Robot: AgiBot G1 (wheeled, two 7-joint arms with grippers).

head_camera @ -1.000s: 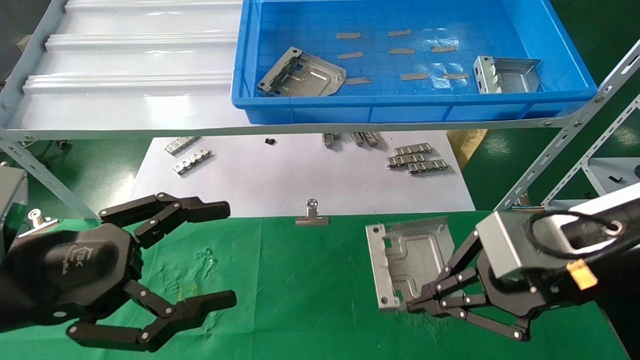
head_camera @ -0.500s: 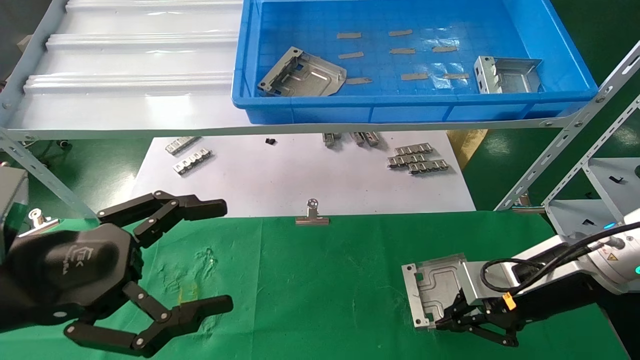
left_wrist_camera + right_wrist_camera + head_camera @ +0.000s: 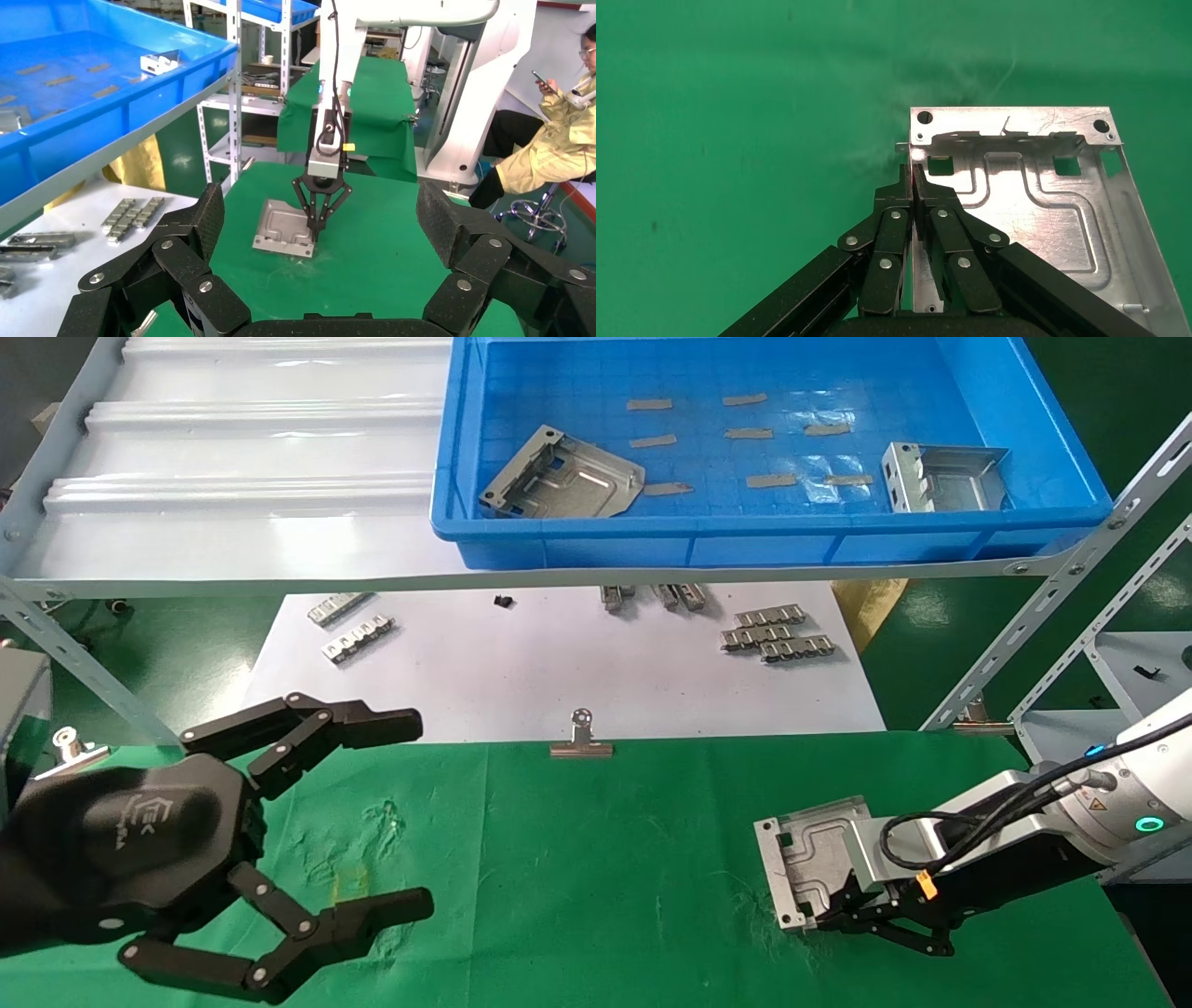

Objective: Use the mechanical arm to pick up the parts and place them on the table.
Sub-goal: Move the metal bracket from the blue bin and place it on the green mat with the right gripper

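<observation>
My right gripper [image 3: 819,922] is shut on the side edge of a silver ribbed part [image 3: 808,864], low at the front right of the green table [image 3: 596,859]. The right wrist view shows the fingertips [image 3: 905,184] pinched together on the plate's [image 3: 1032,203] thin edge. In the left wrist view the part [image 3: 281,226] lies flat on the cloth under the right gripper [image 3: 314,235]. My left gripper [image 3: 417,812] hangs open and empty over the table's front left. Two more parts [image 3: 563,475] [image 3: 941,475] lie in the blue tray [image 3: 773,523].
A white sheet [image 3: 559,663] behind the cloth holds small ribbed strips [image 3: 778,633] [image 3: 354,628]. A silver binder clip [image 3: 581,738] sits at the cloth's back edge. The tray stands on a raised grey shelf with slanted struts [image 3: 1052,607] on the right.
My right gripper has carried the part to the right and down, from tilted above the cloth to lying low on it. The left arm has hardly moved.
</observation>
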